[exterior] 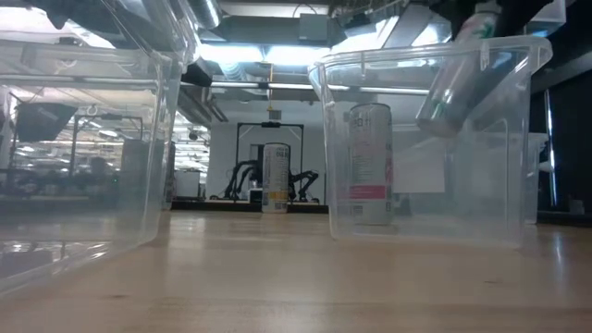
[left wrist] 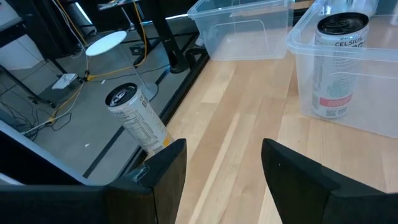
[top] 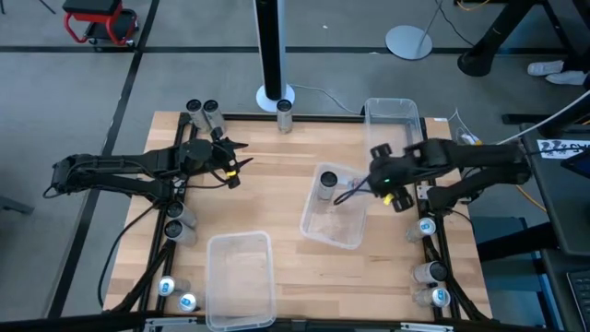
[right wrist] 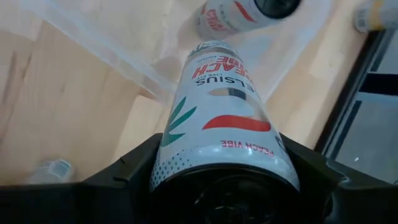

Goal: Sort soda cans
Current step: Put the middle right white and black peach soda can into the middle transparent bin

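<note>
My right gripper is shut on a soda can marked "Celsius Peach Vibe". It holds the can over the far right corner of the clear middle bin. In the low view this can shows tilted through the bin's wall. Another soda can stands upright on the bin's floor. My left gripper waits open at the table's left, above the wood, with nothing between its fingers. My right gripper pinches the can's round sides between its two fingers, near the end closest to the wrist. The fingers come from above, slanting steeply down. The can hangs tilted below them, its free end lowest, lifted clear of the bin's floor.
An empty clear bin stands at the far right, another at the near edge. Soda cans stand at the far edge, along the left edge and along the right edge.
</note>
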